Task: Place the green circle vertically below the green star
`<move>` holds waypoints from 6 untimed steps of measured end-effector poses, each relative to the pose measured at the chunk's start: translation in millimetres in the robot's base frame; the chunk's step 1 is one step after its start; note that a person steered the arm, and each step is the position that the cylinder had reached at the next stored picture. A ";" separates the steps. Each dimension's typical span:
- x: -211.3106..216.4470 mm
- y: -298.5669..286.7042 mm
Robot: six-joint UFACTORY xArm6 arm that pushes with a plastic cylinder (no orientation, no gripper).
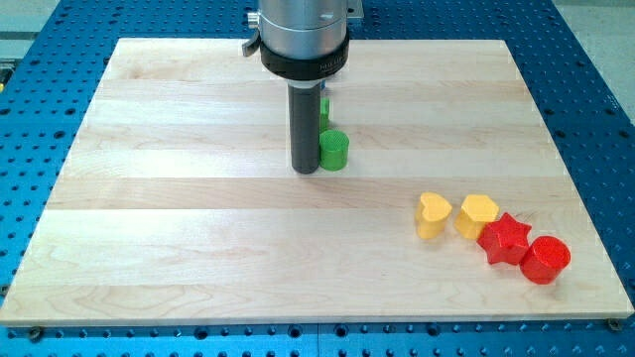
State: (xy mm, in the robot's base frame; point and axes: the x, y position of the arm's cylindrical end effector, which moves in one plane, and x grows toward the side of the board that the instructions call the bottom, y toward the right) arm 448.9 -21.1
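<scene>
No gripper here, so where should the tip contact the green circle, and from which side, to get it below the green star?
My tip sits at the green circle's left side, apparently touching. The green star is mostly hidden behind the rod, just above the circle. The circle is a short upright cylinder with a curved wall, so I would probably push centred on its top side, toward the view's bottom; off-centre contact could let it slip sideways.

The board point(198, 238) was pale wood in glued strips, smooth and matt. It lay on a blue metal table point(595, 59) dotted with holes. The rod point(306, 129) looked dark and matt under a brushed metal collar point(305, 30). The green circle point(334, 150) and red cylinder point(545, 260) looked like matt plastic.
</scene>
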 end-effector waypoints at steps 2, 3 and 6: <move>32.9 61.7; 16.8 80.4; -23.6 60.9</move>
